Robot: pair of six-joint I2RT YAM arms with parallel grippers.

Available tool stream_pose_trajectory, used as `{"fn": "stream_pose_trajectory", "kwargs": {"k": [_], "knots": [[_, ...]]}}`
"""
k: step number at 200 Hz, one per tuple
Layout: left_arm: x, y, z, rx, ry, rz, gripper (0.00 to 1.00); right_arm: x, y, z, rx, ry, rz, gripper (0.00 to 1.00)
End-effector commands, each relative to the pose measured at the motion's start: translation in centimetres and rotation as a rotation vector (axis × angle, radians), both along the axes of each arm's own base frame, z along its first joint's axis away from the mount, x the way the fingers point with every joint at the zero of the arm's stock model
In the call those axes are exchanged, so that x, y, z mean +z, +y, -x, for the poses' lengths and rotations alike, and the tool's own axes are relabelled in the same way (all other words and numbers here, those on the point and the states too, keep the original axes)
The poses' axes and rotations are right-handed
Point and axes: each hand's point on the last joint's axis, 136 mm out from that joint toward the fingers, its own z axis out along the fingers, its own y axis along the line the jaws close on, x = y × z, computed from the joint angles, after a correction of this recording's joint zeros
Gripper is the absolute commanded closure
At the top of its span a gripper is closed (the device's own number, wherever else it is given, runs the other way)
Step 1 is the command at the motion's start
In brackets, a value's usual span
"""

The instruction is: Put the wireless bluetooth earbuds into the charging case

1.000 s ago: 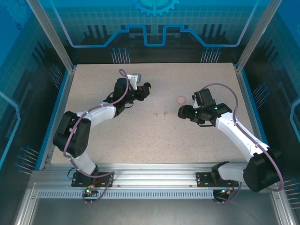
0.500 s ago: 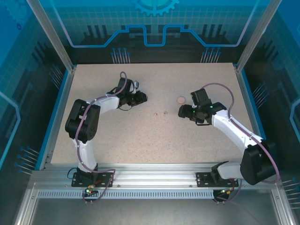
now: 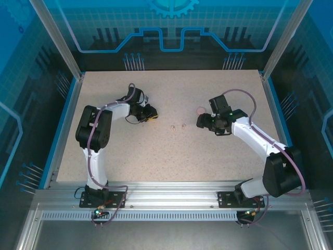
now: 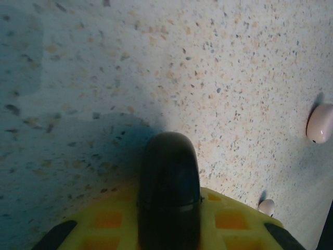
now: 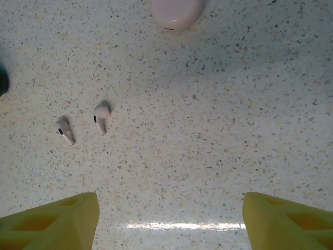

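My left gripper [image 3: 150, 112] is shut on a round black charging case [image 4: 168, 182], held low over the table between its yellow fingers [image 4: 99, 224]. Two pale pink earbuds [image 3: 173, 126] [image 3: 183, 125] lie side by side mid-table. In the right wrist view, these earbuds [image 5: 100, 116] [image 5: 64, 129] are up and left of the jaws. A closed pink case [image 5: 177, 11] [image 3: 201, 110] rests beyond them. My right gripper [image 3: 203, 122] [image 5: 169, 224] hangs open above bare table, just right of the earbuds and nearer than the pink case. The black earbuds are out of view.
The speckled table [image 3: 156, 156] is bounded by blue rails and an aluminium frame [image 3: 171, 200] at the near edge. In the left wrist view, the pink earbuds [image 4: 319, 123] [image 4: 267, 207] lie to the right of the held case.
The left arm has folded back, carrying the black case nearer and to the left, lower over the table. The right gripper has hardly shifted.
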Motion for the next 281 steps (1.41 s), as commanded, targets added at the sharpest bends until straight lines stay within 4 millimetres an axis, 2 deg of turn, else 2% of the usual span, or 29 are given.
{"fn": "stream_pose_trajectory", "kwargs": {"k": [1,20,56,84,89,110,111,114,117,153,204,241,281], "knots": [[-0.7,0.6,0.4,0.014,0.063,-0.004,0.89,0.5,0.2,-0.8,-0.013,-0.014,0.004,0.27],[-0.8,1.0,0.3,0.017,0.068,-0.014,0.84,0.5,0.2,-0.9,-0.017,-0.008,0.007,0.27],[-0.4,2.4,0.3,0.035,0.050,-0.075,0.62,0.7,-0.2,-1.3,-0.037,-0.002,0.040,0.23],[1.6,4.3,0.0,0.077,-0.003,-0.122,0.37,0.9,-0.9,-1.9,-0.074,0.013,0.077,0.17],[2.0,4.7,-0.1,0.084,-0.014,-0.130,0.29,0.9,-1.0,-2.0,-0.083,0.018,0.081,0.15],[4.6,5.9,-0.2,0.104,-0.077,-0.171,0.19,0.9,-1.2,-2.9,-0.112,0.030,0.087,0.13],[4.7,5.9,-0.2,0.104,-0.080,-0.173,0.18,0.9,-1.2,-2.9,-0.113,0.030,0.088,0.12],[5.2,6.0,-0.2,0.106,-0.093,-0.178,0.05,0.9,-1.2,-3.0,-0.116,0.032,0.090,0.12],[5.7,6.2,-0.3,0.108,-0.106,-0.185,0.02,0.9,-1.3,-3.2,-0.120,0.033,0.092,0.12],[11.4,7.7,-0.4,0.173,-0.265,-0.238,0.01,0.7,-1.9,-5.3,-0.178,0.057,0.116,0.09],[17.7,9.5,-0.3,0.306,-0.447,-0.239,0.01,-1.7,-2.9,-8.5,-0.324,0.189,0.142,0.10],[21.1,9.1,-0.4,0.304,-0.533,-0.197,0.01,-3.7,-2.2,-10.9,-0.387,0.257,0.110,0.10],[22.9,9.7,-0.6,0.335,-0.598,-0.164,0.01,-5.7,-0.8,-13.5,-0.354,0.299,0.087,0.11]]}}
